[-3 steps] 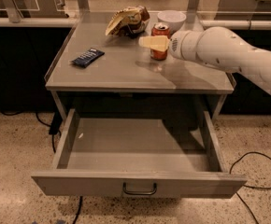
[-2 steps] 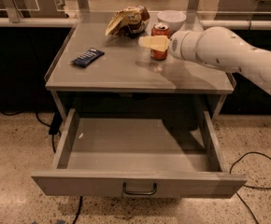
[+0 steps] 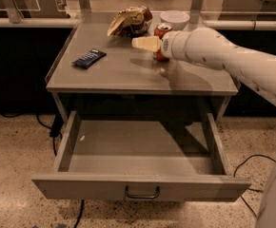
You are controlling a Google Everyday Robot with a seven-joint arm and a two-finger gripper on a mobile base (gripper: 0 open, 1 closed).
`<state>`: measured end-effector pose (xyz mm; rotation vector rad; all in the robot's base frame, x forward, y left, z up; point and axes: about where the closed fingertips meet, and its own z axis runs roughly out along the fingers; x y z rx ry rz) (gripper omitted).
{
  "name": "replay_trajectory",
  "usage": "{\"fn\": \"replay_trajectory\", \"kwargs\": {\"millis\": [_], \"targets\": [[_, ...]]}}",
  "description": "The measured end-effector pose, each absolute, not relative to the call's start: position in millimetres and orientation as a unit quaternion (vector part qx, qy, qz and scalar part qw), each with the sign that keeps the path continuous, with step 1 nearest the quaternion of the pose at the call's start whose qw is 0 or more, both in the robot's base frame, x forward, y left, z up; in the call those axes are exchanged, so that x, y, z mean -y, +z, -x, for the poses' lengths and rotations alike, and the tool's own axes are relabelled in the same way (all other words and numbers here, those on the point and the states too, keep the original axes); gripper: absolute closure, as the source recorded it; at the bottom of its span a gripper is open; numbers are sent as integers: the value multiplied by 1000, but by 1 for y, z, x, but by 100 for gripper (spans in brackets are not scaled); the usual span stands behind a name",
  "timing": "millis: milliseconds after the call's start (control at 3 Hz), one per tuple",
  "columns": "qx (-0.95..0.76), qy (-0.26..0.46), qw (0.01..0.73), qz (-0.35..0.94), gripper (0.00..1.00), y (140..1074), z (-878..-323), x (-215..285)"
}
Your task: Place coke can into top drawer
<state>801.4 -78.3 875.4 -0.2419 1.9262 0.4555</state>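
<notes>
The coke can (image 3: 162,29) stands upright at the back right of the grey cabinet top (image 3: 123,75), just in front of a white bowl. My gripper (image 3: 145,43) hangs in front of the can at its height, pointing left, and hides the can's middle. I cannot tell whether it touches the can. The top drawer (image 3: 142,185) is pulled fully out below the cabinet top. Its front panel with the dark loop handle (image 3: 142,193) faces me and its inside is bare.
A white bowl (image 3: 174,19) and a crumpled chip bag (image 3: 128,20) sit at the back of the top. A dark blue snack bar (image 3: 89,58) lies at the left. My white arm (image 3: 233,63) reaches in from the right. Cables (image 3: 252,163) run on the floor.
My gripper and wrist have shifted a little to the left in front of the can. The can, the drawer and the other objects have not moved.
</notes>
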Motion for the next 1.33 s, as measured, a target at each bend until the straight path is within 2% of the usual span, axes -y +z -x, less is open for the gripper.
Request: {"fn": "replay_trajectory", "kwargs": {"millis": [667, 1000, 1333], "targets": [[-815, 175, 547, 79, 0, 875, -814, 77], [-815, 175, 547, 79, 15, 875, -814, 76], [-815, 175, 547, 79, 39, 875, -814, 76]]}}
